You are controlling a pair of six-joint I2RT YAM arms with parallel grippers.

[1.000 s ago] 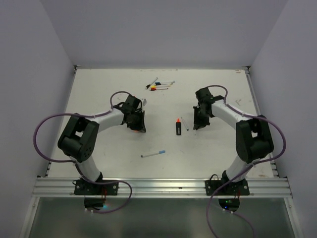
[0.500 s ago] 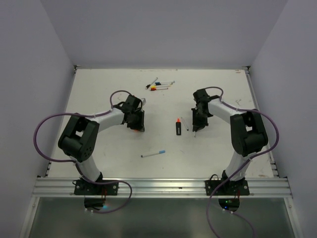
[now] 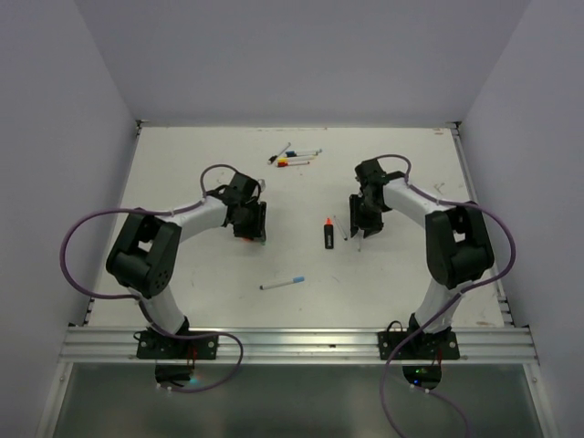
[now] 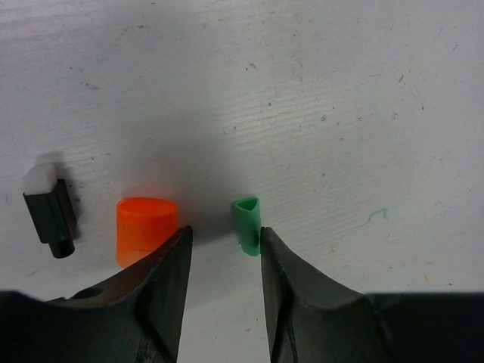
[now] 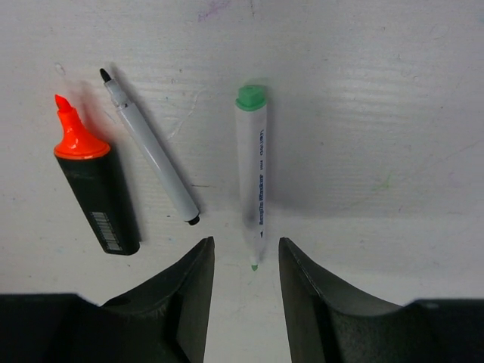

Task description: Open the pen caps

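In the left wrist view my left gripper [image 4: 224, 251] is open just above the table. A chunky orange cap [image 4: 146, 229] lies beside its left finger. A small green cap [image 4: 246, 224] lies against its right fingertip. A black cap [image 4: 51, 215] lies further left. In the right wrist view my right gripper [image 5: 246, 257] is open. An uncapped green pen [image 5: 251, 170] lies on the table, its tip between the fingertips. An uncapped black-tipped pen [image 5: 147, 155] and the black highlighter [image 5: 94, 189] with its bare orange tip lie to its left.
In the top view my left gripper [image 3: 251, 224] and right gripper [image 3: 362, 219] are at mid-table with the highlighter [image 3: 328, 234] between them. A blue-ended pen [image 3: 282, 284] lies nearer the bases. Several capped pens [image 3: 297, 157] lie at the back.
My right arm has swung slightly left and its elbow has folded in. My left gripper has shifted a little to the left. The green pen has moved slightly toward the bases; the other pens have not moved.
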